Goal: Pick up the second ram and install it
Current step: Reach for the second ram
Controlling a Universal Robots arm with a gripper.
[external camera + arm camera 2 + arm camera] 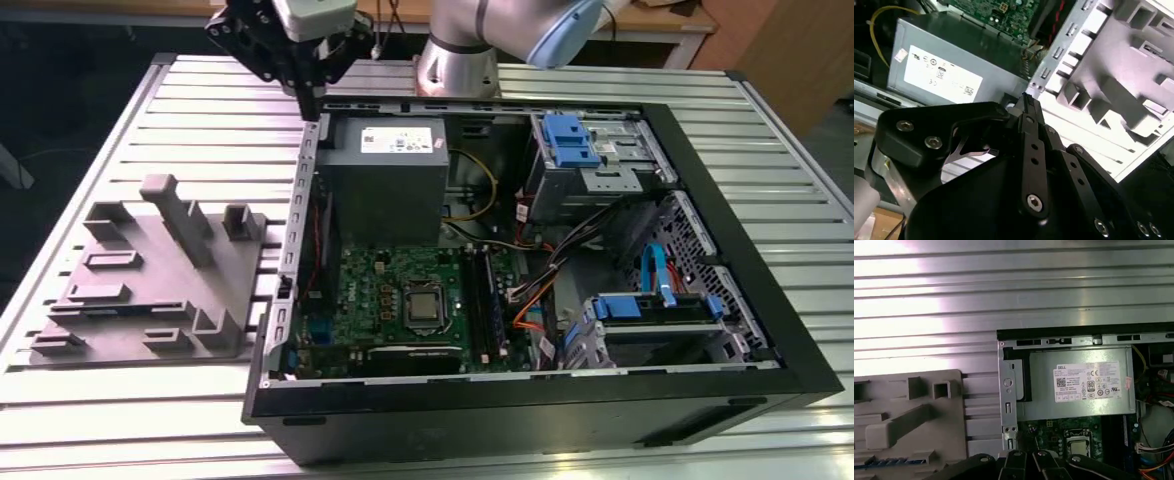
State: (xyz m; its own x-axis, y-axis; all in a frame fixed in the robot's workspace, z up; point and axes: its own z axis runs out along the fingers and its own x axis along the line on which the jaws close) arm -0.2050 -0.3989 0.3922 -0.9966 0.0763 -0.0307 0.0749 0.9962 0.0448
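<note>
My gripper (310,103) hangs above the back corner of the open computer case (747,300) on the exterior view's left, its jaws pressed together with nothing between them. In the second wrist view the fingertips (1026,98) meet in one point over the case's edge. The second ram (899,461) seems to be the thin dark blue strip lying in a slot of the grey fixture (909,410). That fixture (147,270) sits beside the case, well apart from the gripper. The green motherboard (387,300) lies inside the case.
A grey power supply (384,170) stands in the case just below the gripper. Drive cages with blue latches (577,140) and loose cables (534,300) fill the case on the exterior view's right. The ribbed metal table (134,130) lies bare behind the fixture.
</note>
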